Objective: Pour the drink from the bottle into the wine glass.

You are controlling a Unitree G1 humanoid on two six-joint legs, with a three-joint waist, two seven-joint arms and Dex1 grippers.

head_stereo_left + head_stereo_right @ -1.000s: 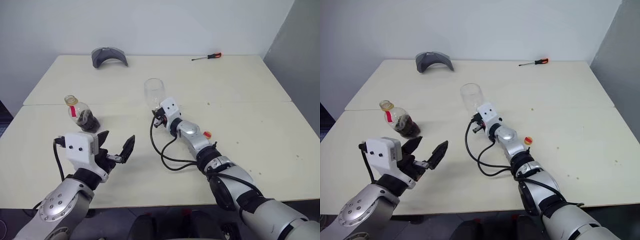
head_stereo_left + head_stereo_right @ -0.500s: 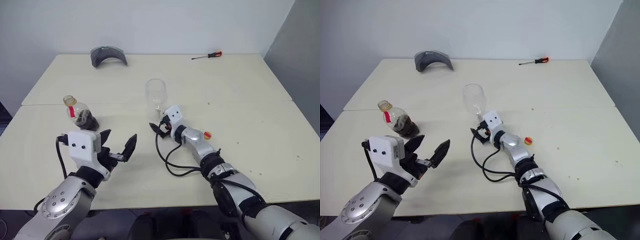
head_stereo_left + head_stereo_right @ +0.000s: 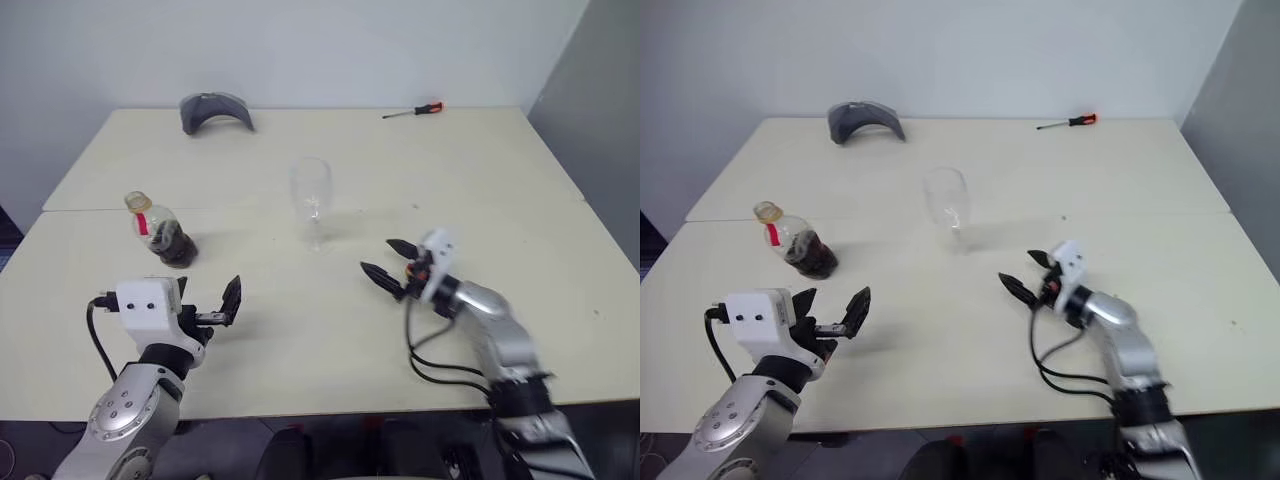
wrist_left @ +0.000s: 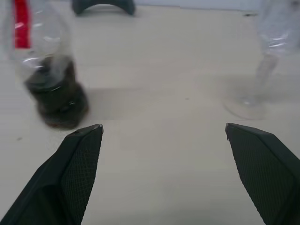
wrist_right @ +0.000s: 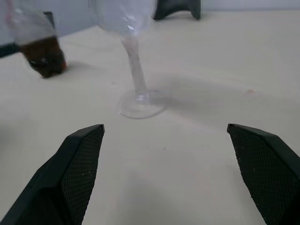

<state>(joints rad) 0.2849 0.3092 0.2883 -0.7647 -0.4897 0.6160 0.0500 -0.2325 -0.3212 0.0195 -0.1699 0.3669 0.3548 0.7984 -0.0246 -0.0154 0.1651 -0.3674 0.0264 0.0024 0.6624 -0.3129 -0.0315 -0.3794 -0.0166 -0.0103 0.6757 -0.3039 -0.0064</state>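
You have the wine glass (image 3: 311, 200) standing upright near the middle of the cream table (image 3: 520, 180), its bowl looking empty. From the glass, the bottle (image 3: 160, 230) sits at about 9 o'clock, well apart from it, upright and uncapped, with the drink (image 3: 175, 245) pooled dark in its lower belly and a red tag strip (image 3: 143, 222) just under the neck.

Your right gripper (image 3: 385, 262) hovers over the table at roughly 4 o'clock from the glass, near it but not touching, pointing across toward it. Its two black fingers stand wide apart with nothing between them. In the right wrist view the foot of the glass rests on the table ahead of the spread fingers (image 5: 75, 173), and the bottle's dark base shows beyond it to one side.

Your left gripper (image 3: 833, 313) sits at about 6 o'clock from the bottle, near it and clear of it, pointing forward. Its fingers are also spread wide and empty. In the left wrist view the bottle shows ahead of one finger (image 4: 70, 173) and the stem of the glass ahead of the other.

At the far edge of the table, a grey curved object (image 3: 217, 110) lies at about 11 o'clock from the glass, and a red-handled screwdriver (image 3: 412, 112) at about 1 o'clock. A small red and yellow cap-like thing (image 3: 424, 265) shows just beside the right gripper's wrist.
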